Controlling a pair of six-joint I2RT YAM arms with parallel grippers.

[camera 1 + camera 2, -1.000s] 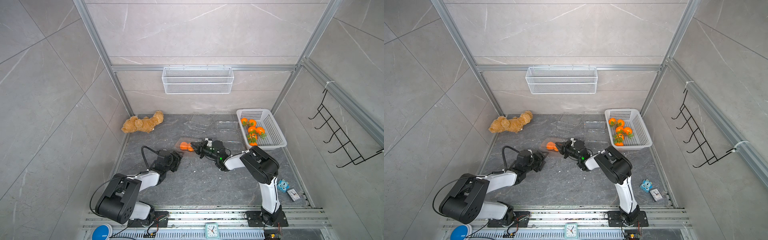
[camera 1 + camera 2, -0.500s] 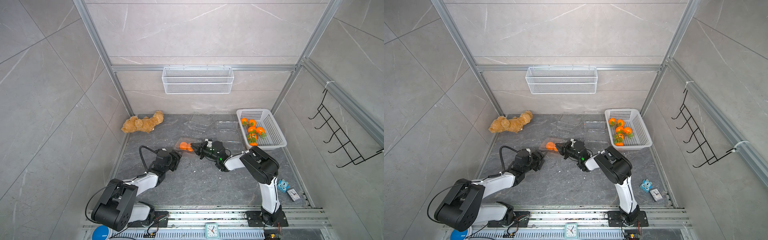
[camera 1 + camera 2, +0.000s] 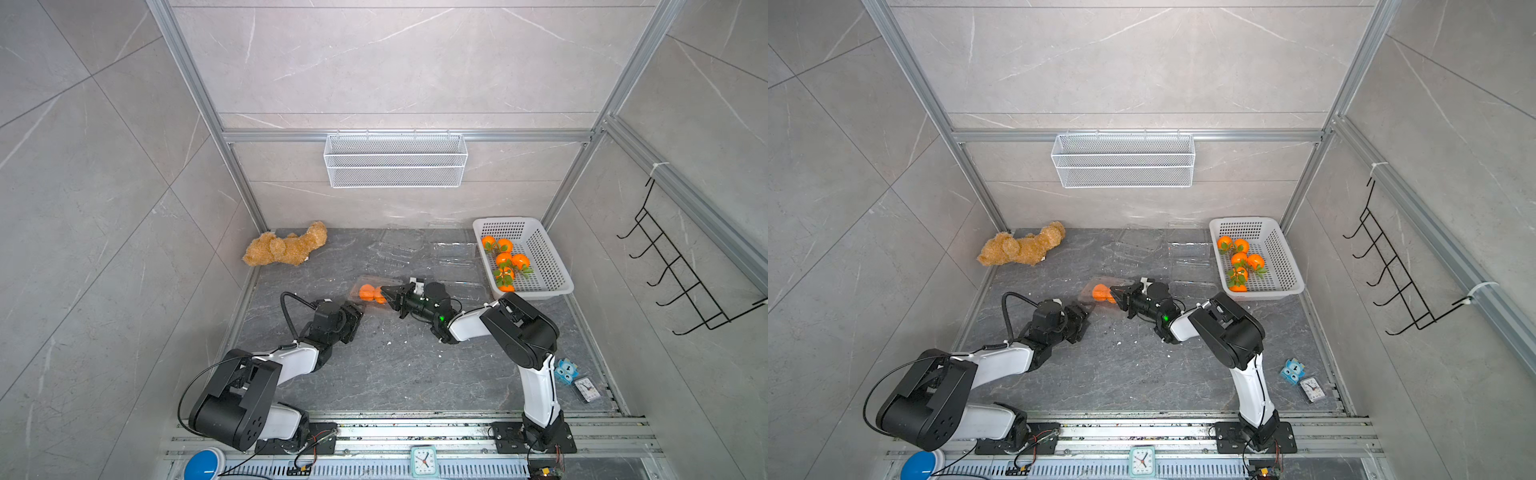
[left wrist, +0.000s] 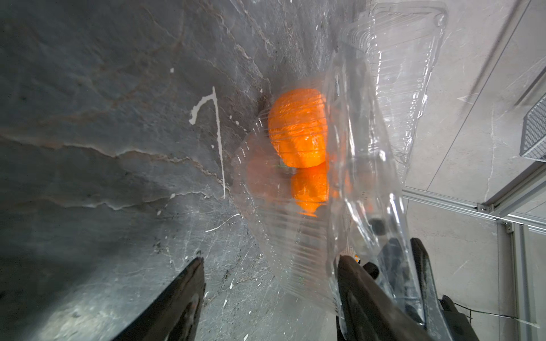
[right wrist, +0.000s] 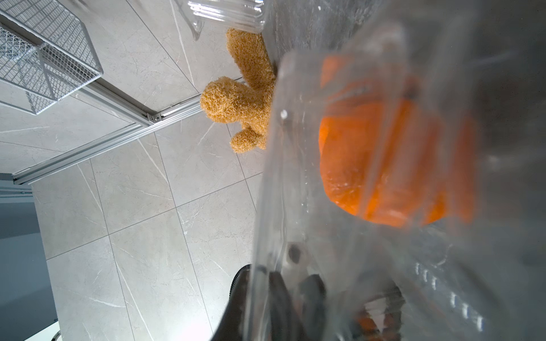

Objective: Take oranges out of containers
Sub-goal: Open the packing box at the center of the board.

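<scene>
Veined slate top (image 3: 395, 374) | R pincer (image 3: 385, 291) clamps clear clamshell (image 4: 298, 251), 2 oranges (image 4: 298, 127) | L pincer (image 4: 270, 261) spread

Dark stone floor (image 3: 395, 374) holds teddy bear (image 3: 286, 248), clear clamshell containers (image 3: 401, 245), white basket (image 3: 544, 245); also small clock (image 3: 587, 389).

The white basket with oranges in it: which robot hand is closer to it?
Right. The right gripper is pinching the clear box on the side facing the white basket. The left gripper is open at the box's other side, farther from the basket.

oranges (image 3: 371, 293) in container (image 3: 356, 286), centre; basket (image 3: 540, 257) right; teddy bear (image 3: 286, 248) left rear
</scene>
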